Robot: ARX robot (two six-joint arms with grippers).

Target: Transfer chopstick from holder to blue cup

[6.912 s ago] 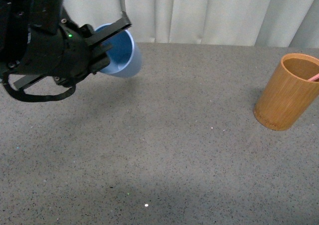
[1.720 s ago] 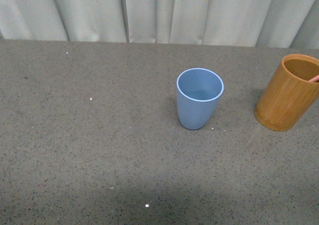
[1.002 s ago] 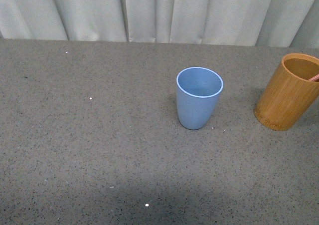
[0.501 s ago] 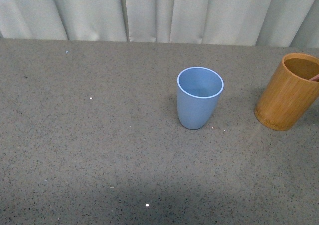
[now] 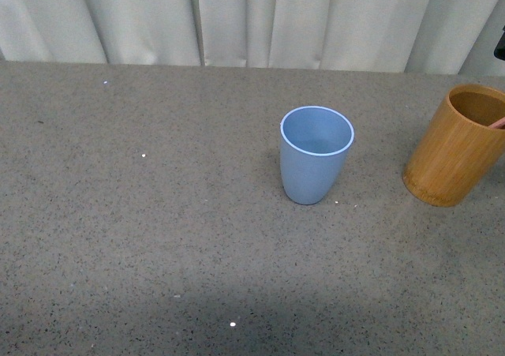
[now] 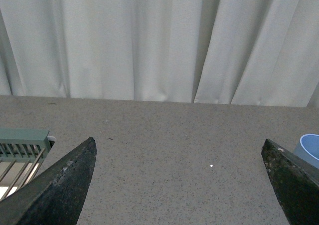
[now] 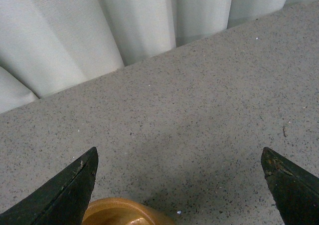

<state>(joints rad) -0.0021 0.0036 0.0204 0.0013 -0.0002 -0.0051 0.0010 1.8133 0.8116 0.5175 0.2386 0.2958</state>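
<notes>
The light blue cup stands upright in the middle of the grey table. At the right edge stands the bamboo holder, with the pink chopstick's tip showing inside its rim. My left gripper is open above bare tabletop, and the blue cup's rim shows just past one finger. My right gripper is open too, hovering over the holder's rim, which lies close to one finger. Nothing sits between either pair of jaws. The chopstick is hidden in both wrist views.
White curtains close off the table's far edge. A green slatted rack lies on the table in the left wrist view. A dark bit of arm pokes in at the front view's right edge, above the holder.
The blue cup, earlier carried tilted in the air by my left gripper, now stands upright mid-table, and the left arm has left the front view. A dark arm part has appeared at the right edge.
</notes>
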